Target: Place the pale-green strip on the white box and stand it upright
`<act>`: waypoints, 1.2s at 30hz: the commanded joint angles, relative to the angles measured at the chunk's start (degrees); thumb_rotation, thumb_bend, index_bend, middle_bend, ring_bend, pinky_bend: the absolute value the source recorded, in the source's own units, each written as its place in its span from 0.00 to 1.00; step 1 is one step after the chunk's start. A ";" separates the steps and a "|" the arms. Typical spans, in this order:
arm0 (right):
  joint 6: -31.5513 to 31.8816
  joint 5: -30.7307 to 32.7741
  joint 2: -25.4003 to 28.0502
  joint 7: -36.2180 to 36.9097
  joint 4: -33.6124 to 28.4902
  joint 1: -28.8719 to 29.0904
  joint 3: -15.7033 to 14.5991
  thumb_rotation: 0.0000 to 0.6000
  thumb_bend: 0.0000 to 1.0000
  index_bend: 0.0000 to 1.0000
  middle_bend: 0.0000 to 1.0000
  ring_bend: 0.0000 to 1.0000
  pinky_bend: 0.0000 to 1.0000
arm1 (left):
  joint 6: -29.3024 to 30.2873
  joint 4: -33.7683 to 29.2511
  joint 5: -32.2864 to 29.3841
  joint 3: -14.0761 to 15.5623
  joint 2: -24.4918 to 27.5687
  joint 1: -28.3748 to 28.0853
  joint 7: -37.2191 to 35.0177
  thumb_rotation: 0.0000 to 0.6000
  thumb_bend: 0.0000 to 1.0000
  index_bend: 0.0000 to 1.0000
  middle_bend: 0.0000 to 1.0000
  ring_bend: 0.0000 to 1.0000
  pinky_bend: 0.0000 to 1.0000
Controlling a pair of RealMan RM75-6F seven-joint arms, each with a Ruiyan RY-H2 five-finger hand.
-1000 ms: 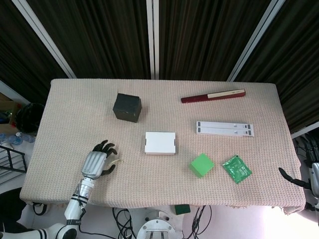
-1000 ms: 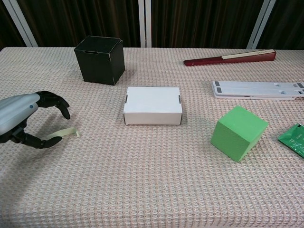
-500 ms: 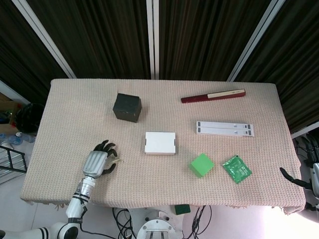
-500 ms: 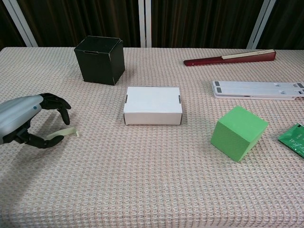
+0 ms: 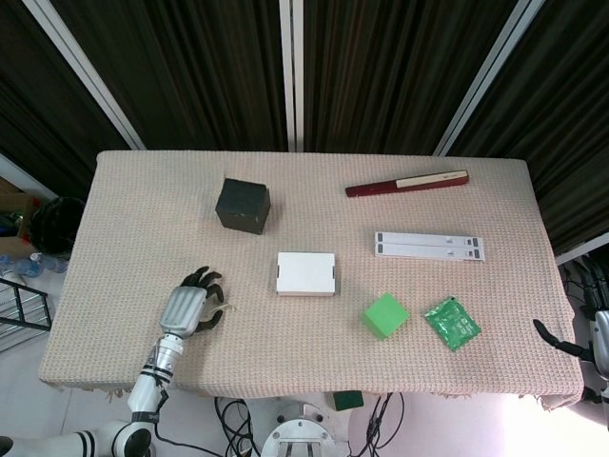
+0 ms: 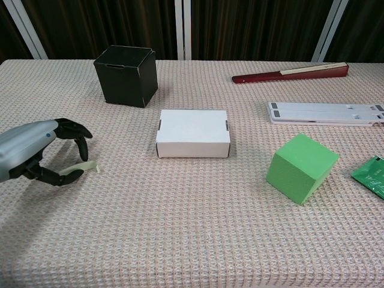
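Closing curled fingers around the strip [image 6: 84,168], the left hand [image 6: 36,153] should lift clear, then carry toward the box [image 6: 192,132] at 2 o'clock; right hand [image 5: 571,347] unclear

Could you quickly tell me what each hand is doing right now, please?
Left hand: fingers curled around the pale-green strip, still closing on it near the table.
Right hand: only partly visible at the table's edge; cannot tell.

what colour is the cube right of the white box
Bright green cube; clearest in the chest view.
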 commanded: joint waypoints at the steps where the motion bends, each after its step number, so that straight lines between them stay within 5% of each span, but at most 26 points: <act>1: 0.01 0.00 -0.07 0.00 0.07 -0.03 -0.04 0.74 0.19 0.00 0.00 0.00 0.00 | -0.44 0.18 -0.48 0.00 -0.08 -0.12 0.04 1.00 0.31 0.51 0.22 0.09 0.19; 23: -0.78 0.42 -0.82 -0.85 0.69 0.23 -0.03 0.73 0.19 0.00 0.00 0.00 0.00 | -0.27 -0.54 -0.45 -0.15 0.35 -0.41 -2.13 1.00 0.41 0.58 0.23 0.09 0.19; 36: -0.77 0.54 -1.10 -0.40 1.14 0.35 0.14 0.74 0.19 0.00 0.00 0.00 0.00 | -0.44 -9.90 1.07 -2.67 3.38 -3.54 2.57 1.00 0.41 0.60 0.27 0.10 0.20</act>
